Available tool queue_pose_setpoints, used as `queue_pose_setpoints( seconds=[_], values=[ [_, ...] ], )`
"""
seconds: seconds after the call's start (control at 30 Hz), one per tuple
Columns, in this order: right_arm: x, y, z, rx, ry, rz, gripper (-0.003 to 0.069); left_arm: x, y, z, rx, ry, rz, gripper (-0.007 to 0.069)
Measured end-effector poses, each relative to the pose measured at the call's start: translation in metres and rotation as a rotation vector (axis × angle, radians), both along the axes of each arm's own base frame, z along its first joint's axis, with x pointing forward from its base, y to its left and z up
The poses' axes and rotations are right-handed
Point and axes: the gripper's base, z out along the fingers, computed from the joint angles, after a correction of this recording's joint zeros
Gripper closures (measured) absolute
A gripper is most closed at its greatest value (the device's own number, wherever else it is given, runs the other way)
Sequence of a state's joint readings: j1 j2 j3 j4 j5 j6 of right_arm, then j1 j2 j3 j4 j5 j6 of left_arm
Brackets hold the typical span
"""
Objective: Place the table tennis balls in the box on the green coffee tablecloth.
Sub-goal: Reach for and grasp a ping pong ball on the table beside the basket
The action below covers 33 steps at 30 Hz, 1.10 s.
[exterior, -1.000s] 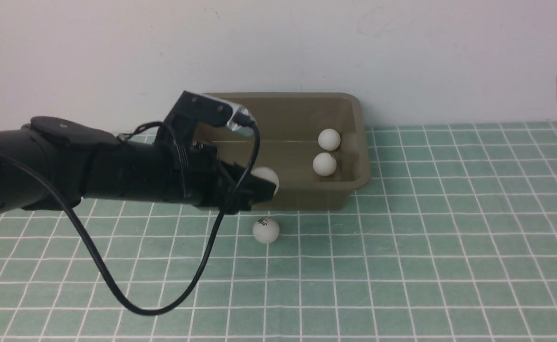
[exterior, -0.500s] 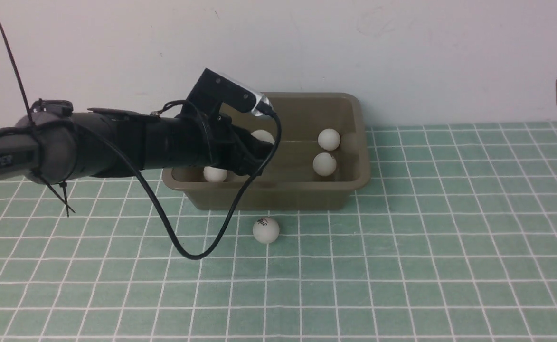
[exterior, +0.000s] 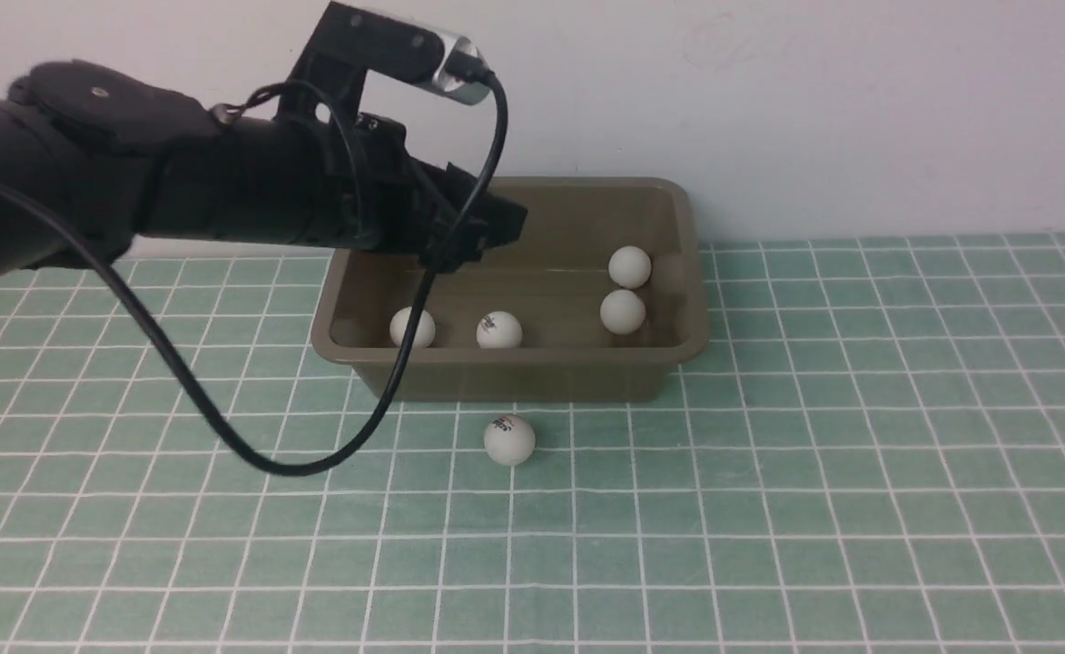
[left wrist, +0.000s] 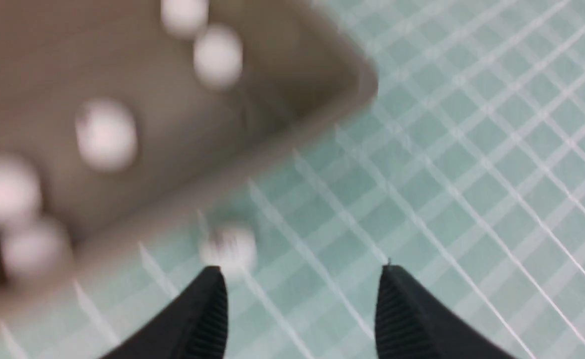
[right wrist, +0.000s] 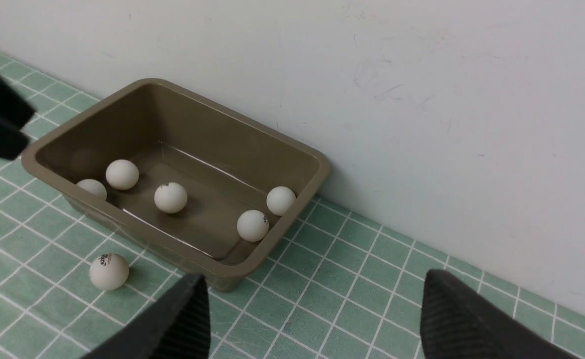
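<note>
One ball (exterior: pixel 508 440) sat loose on the cloth (exterior: pixel 768 509), just in front of the box (exterior: pixel 514 368). Five lay inside it, so only that one was left for you. Your left gripper (left wrist: pixel 302 271) hung above the box, jaws apart, empty, free to fetch it. Right gripper (right wrist: pixel 313 276) sat aside, jaws wide, empty.

1. A plain off-white painted wall (exterior: pixel 768 109) stands upright at the back, spanning the whole front view.
2. Faint grey scuff marks (right wrist: pixel 382 82) show on its matte surface, clearest in the right wrist view.
</note>
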<state>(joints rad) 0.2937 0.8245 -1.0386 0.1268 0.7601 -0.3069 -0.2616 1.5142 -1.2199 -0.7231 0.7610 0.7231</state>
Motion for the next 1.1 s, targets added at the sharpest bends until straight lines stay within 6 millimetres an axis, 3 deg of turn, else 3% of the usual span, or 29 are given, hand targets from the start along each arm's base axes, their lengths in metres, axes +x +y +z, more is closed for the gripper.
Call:
queue_pose_setpoints(
  seconds=[0.2,0.43,0.53,0.8,1.1],
  values=[
    [0.001,0.000,0.000,0.000,-0.008,-0.002,0.0144,-0.026,0.000,-0.003,0.062,0.265,0.068,0.0333],
    [0.001,-0.001,0.000,-0.012,-0.012,-0.006,0.0144,-0.060,-0.045,-0.034,0.089,0.359,-0.015,0.0386],
    [0.001,-0.001,-0.001,-0.016,-0.010,-0.007,0.0144,-0.069,-0.055,-0.048,0.093,0.353,-0.012,0.0388],
    [0.001,-0.001,-0.001,-0.022,-0.004,-0.007,0.0144,-0.072,-0.056,-0.086,0.069,0.206,0.111,0.0386],
    [0.001,-0.001,-0.001,-0.022,-0.004,-0.007,0.0144,-0.054,-0.051,-0.099,0.002,0.000,0.248,0.0314]
  ],
)
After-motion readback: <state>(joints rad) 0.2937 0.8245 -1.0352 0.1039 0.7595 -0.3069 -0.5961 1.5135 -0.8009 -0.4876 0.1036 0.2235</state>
